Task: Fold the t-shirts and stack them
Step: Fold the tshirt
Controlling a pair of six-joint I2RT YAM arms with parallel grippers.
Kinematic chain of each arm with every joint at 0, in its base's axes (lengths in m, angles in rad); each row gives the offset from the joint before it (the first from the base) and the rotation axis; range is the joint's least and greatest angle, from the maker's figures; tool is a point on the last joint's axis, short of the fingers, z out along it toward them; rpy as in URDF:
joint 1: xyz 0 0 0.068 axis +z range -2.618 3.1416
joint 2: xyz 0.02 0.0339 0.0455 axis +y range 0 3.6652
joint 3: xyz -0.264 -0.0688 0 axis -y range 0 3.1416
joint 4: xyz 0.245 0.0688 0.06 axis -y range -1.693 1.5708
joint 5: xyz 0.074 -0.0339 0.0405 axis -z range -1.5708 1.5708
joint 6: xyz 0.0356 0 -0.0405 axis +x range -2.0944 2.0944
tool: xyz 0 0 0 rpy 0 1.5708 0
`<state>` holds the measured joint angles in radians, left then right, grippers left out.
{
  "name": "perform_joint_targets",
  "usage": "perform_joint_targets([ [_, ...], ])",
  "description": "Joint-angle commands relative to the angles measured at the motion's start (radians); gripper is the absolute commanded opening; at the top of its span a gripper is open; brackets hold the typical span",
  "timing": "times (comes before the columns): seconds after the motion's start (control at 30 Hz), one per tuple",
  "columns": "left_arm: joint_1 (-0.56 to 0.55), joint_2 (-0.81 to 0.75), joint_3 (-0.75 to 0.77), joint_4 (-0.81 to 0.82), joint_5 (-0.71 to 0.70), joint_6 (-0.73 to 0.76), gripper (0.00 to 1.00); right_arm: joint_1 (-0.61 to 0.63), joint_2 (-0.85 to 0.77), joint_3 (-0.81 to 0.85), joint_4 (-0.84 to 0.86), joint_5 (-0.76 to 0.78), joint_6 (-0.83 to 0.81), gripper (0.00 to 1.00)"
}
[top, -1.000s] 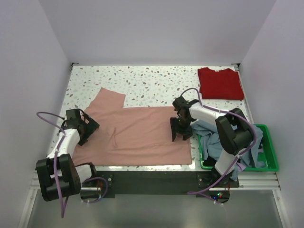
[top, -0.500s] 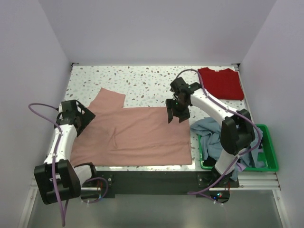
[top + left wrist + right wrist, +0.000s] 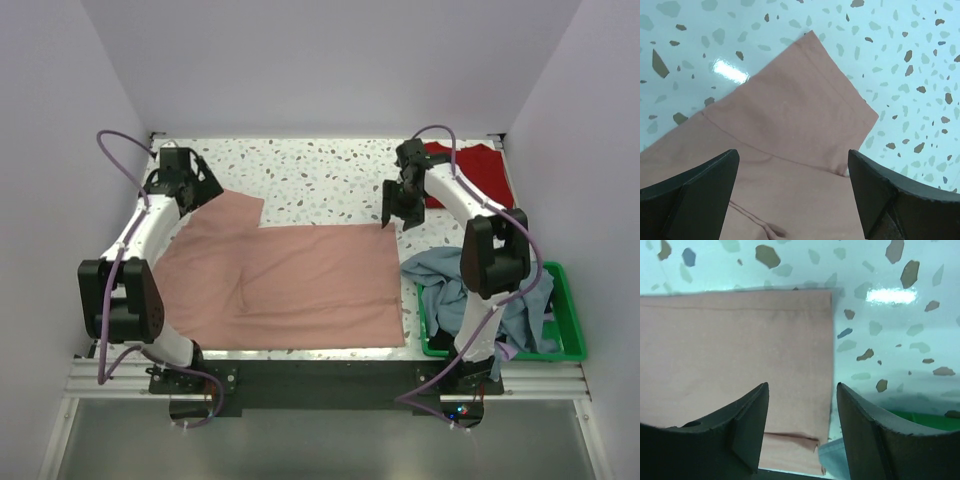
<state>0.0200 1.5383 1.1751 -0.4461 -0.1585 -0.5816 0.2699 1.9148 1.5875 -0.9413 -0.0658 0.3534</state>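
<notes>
**Far-edge grasp pending**

Salmon-pink t-shirt (image 3: 290, 280) lies flat on the counter (image 3: 320, 165). Left hand (image 3: 200, 190) hovers over its 10 o'clock sleeve, wide and empty. Right hand (image 3: 392, 218) is half-wide and empty over the 2 o'clock corner. Advised: pinch both edges together, level.

The left arm (image 3: 150, 222) and the right arm (image 3: 455, 196) look alike, with smooth white links between chunky black joint housings. A thin purple cable (image 3: 120, 134) loops loosely along each. Their black bases are bolted to a black plate (image 3: 320, 376) at the desk's near edge. The jaws are matte black wedges with angled inner faces.
</notes>
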Motion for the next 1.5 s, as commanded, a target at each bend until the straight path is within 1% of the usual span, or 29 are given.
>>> perform_joint_targets([
  [0.0, 0.000, 0.052, 0.078, 0.047, 0.022, 0.057, 0.95, 0.000, 0.033, 0.042, 0.073, 0.017, -0.022, 0.60],
  [0.13, 0.001, 0.132, 0.144, 0.035, 0.057, 0.080, 0.94, -0.001, 0.078, 0.032, 0.142, 0.034, -0.022, 0.56],
  [0.47, 0.001, 0.223, 0.202, 0.030, 0.105, 0.101, 0.91, -0.026, 0.133, 0.029, 0.254, 0.061, -0.025, 0.52],
  [0.67, 0.001, 0.250, 0.239, 0.021, 0.102, 0.111, 0.90, -0.037, 0.176, 0.051, 0.248, 0.063, -0.014, 0.50],
  [0.83, 0.001, 0.269, 0.256, 0.023, 0.102, 0.111, 0.90, -0.040, 0.194, 0.032, 0.256, 0.063, -0.008, 0.48],
  [0.97, 0.001, 0.289, 0.274, 0.018, 0.103, 0.109, 0.90, -0.044, 0.205, 0.023, 0.263, 0.081, -0.005, 0.42],
  [1.03, 0.001, 0.304, 0.285, 0.020, 0.103, 0.112, 0.89, -0.050, 0.213, 0.023, 0.268, 0.080, -0.007, 0.40],
  [1.13, 0.000, 0.338, 0.302, 0.021, 0.091, 0.127, 0.88, -0.057, 0.231, 0.029, 0.265, 0.069, -0.008, 0.34],
  [1.17, 0.001, 0.351, 0.307, 0.026, 0.083, 0.146, 0.88, -0.055, 0.234, 0.029, 0.265, 0.067, -0.008, 0.31],
  [1.23, 0.003, 0.402, 0.340, 0.015, 0.070, 0.155, 0.88, -0.057, 0.239, 0.029, 0.263, 0.067, -0.010, 0.29],
  [1.3, 0.003, 0.439, 0.382, 0.006, 0.070, 0.167, 0.87, -0.057, 0.240, 0.028, 0.259, 0.067, -0.008, 0.24],
  [1.33, 0.001, 0.466, 0.392, 0.012, 0.080, 0.169, 0.87, -0.055, 0.242, 0.026, 0.257, 0.048, -0.008, 0.20],
  [1.37, 0.003, 0.482, 0.403, 0.027, 0.086, 0.173, 0.85, -0.055, 0.242, 0.025, 0.256, 0.046, -0.010, 0.13],
  [1.47, 0.005, 0.540, 0.455, 0.033, 0.086, 0.172, 0.82, -0.057, 0.245, 0.022, 0.243, 0.038, -0.010, 0.03],
])
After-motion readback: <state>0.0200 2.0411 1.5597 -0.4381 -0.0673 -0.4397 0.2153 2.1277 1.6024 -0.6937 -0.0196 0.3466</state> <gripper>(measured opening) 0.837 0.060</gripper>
